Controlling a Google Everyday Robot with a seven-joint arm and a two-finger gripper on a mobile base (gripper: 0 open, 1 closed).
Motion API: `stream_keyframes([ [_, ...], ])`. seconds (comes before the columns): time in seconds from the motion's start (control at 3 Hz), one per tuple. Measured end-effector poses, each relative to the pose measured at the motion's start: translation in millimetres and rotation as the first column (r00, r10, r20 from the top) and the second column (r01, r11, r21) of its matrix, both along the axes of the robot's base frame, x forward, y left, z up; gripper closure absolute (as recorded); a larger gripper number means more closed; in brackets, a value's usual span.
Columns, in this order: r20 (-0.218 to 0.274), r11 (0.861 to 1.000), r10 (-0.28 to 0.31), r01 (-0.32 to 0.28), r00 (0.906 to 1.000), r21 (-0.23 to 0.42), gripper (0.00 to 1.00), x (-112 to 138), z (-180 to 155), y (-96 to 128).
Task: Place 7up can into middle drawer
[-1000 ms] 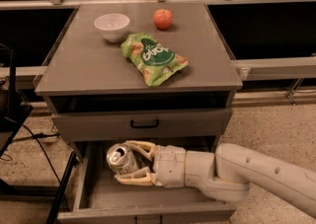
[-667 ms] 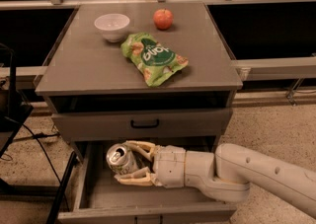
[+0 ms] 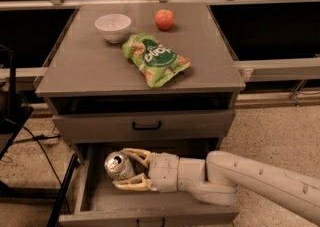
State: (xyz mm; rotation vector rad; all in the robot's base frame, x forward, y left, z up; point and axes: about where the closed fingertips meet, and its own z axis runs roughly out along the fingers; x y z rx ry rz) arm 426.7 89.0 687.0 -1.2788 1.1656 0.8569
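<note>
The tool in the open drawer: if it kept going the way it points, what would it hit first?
The tool, shut on the can, points toward the picture's left inside the drawer. Going straight on, the can would likely meet that drawer's side wall first; how high it hangs is unclear.

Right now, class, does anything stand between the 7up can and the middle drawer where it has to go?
Nothing visible does. The gripper holds the 7up can between its two fingers, already inside the open middle drawer, above its bare grey floor. Whether the can touches that floor cannot be told.
</note>
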Motion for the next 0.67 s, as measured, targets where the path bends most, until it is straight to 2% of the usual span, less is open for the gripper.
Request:
stream_keyframes([
  [0.33, 0.027, 1.000, 0.003, -0.004, 0.9996, 0.012, 1.00, 13.9, -29.3, 8.3],
  [0.67, 0.039, 1.000, 0.011, -0.012, 0.9992, 0.018, 1.00, 31.2, -72.4, 18.3],
])
